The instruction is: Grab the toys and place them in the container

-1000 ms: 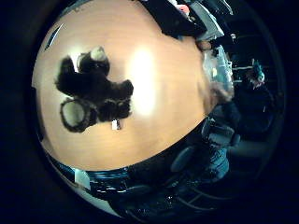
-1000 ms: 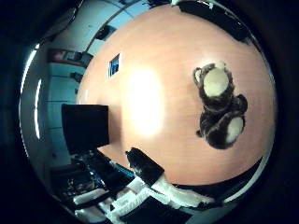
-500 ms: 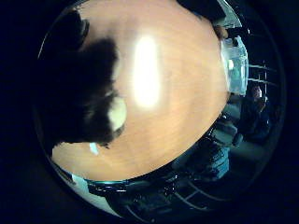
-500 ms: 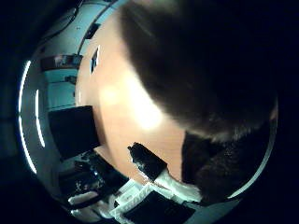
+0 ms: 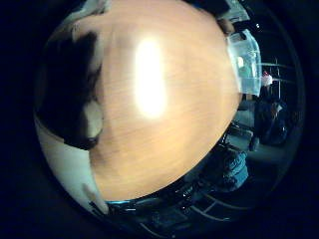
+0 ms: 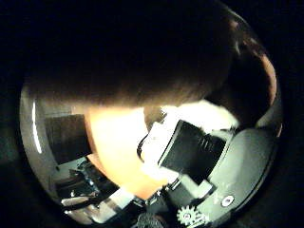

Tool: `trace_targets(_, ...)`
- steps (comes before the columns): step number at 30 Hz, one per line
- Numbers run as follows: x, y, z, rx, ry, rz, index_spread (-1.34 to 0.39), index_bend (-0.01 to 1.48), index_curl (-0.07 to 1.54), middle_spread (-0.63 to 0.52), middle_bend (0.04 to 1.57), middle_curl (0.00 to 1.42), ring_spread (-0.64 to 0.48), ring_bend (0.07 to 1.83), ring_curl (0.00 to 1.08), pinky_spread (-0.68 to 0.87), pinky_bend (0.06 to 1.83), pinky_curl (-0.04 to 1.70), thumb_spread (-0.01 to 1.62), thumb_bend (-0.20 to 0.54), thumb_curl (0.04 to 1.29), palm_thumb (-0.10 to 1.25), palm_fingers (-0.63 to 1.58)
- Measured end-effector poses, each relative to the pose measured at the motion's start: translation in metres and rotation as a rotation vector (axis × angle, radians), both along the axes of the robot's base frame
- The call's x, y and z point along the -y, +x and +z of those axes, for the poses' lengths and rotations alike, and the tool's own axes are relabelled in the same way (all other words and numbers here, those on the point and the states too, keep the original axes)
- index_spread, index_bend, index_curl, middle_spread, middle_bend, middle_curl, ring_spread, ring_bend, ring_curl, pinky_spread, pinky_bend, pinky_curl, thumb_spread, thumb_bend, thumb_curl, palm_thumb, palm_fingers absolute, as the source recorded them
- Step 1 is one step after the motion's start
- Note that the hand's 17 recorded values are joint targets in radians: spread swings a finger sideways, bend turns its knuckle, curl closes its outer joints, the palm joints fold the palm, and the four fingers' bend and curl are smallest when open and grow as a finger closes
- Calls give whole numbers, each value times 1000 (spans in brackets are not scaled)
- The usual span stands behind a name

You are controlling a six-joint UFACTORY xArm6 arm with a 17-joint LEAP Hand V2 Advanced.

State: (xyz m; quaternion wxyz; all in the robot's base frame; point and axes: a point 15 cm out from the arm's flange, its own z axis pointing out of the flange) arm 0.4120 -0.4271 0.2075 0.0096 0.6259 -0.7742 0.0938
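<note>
**Plush toy tight against the palm, container across the worktop**

You see the dark furry toy [image 6: 128,52] filling most of the thumb-side palm view, so it sits very close to the palm; its dark brown fur blocks nearly everything beyond it, and only a strip of the orange wooden worktop [image 5: 164,149] shows past its edge. In the little-finger-side view the same toy appears as a dark mass with one pale cream patch, lying on the worktop at the rim of the view; you cannot make out its limbs or face from either view.

Parts of the robot hand [image 6: 190,152] reach into the thumb-side view: a white and black finger segment crosses just under the toy's fur, and a small geared piece shows by the edge; a pale rounded part of the hand also lies along the rim of the little-finger-side view beside the toy. The finger looks bent in toward the toy and seems to touch its fur, but you cannot tell whether the fingers are curled round it or merely resting against it.

The clear plastic container [image 5: 244,62] stands at the far edge of the worktop, well apart from the toy; a bright glare of light lies on the bare wood between them.
</note>
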Motion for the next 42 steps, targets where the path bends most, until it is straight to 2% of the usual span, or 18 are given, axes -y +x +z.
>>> trace_targets(4,-9,7,31,67,8,11,-267,1072,843,-178,1289,828,-232,1370,675,-178,1353,660,1235,65,354,918,1113)
trace_targets(13,-54,-17,113,78,49,41,-213,1139,865,-137,1364,815,-229,1378,753,-161,1320,821,1255,1,406,997,1074)
trace_targets(19,-112,-31,172,74,79,101,-204,1141,861,-131,1380,799,-232,1365,783,-151,1277,914,1253,-8,430,1013,1076)
trace_targets(23,-137,-28,230,148,41,124,-198,1141,859,-129,1385,788,-235,1353,799,-149,1246,966,1253,-9,438,1020,1079)
trace_targets(29,-180,-25,317,204,18,160,-190,1145,852,-118,1391,773,-237,1342,821,-153,1206,1037,1250,-9,449,1029,1089)
trace_targets(38,-275,-27,396,356,-41,285,-185,1149,840,-113,1397,762,-238,1326,838,-169,1156,1097,1227,-11,464,1028,1100)
trace_targets(42,-332,-34,424,429,-42,378,-185,1152,841,-113,1396,759,-237,1324,842,-176,1145,1111,1222,-10,470,1029,1104)
